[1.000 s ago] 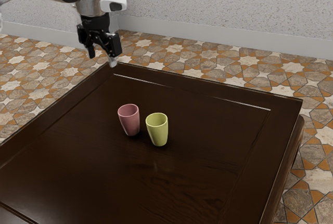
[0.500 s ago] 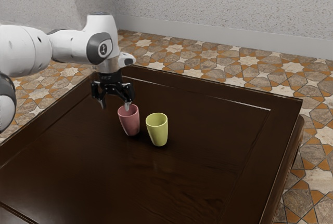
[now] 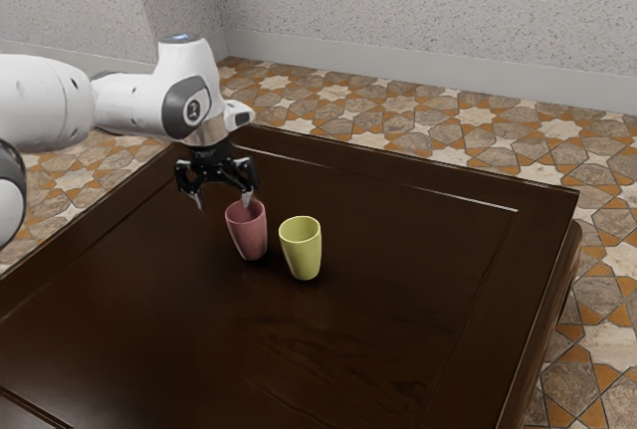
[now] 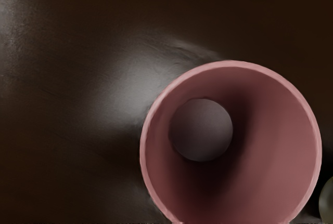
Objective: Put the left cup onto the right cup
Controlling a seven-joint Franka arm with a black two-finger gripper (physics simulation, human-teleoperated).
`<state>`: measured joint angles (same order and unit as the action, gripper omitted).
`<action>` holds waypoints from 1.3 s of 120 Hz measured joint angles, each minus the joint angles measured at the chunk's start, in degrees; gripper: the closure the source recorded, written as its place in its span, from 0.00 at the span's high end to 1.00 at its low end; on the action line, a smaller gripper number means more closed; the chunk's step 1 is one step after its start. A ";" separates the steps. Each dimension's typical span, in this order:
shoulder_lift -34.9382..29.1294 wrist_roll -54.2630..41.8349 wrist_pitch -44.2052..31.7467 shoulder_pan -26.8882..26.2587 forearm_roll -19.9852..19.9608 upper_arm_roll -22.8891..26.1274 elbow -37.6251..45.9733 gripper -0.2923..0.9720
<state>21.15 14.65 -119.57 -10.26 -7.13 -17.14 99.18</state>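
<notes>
Two cups: a pink cup (image 3: 246, 230) and a yellow-green cup (image 3: 301, 248) stand just beside each other on the dark table (image 3: 418, 280), around the middle of the surface, well apart from all its edges; the pink one is toward the exterior view's left
Hard to make out: one fingertip overlaps the pink cup's rim in the exterior view; I cannot tell if it touches the rim or hangs just above it
Cut off: in the wrist view the pink cup (image 4: 231, 146) loses a part of its rim, and the yellow-green cup (image 4: 328, 199) is a thin sliver beside it
Direction: both cups are upright, mouth up, long axis vertical, narrower at the base
Gripper: the gripper (image 3: 223, 198) hangs over the pink cup's side facing the table's far left corner, its fingers spread wide and pinching nothing
</notes>
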 joint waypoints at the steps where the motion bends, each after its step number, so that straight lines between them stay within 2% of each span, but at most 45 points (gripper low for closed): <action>1: -0.07 0.06 -0.12 0.00 0.07 0.00 0.23 0.74; 25: -0.51 1.05 -2.76 0.88 0.94 0.00 3.36 0.73; 124: 5.18 3.08 -14.16 1.20 1.05 0.18 4.44 0.69; 144: 5.38 3.36 -14.77 1.21 0.89 0.18 4.80 0.58; 156: 5.46 3.51 -14.97 1.21 0.79 0.18 4.72 0.45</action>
<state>26.61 18.17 -134.54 -9.06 -6.33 -16.96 103.90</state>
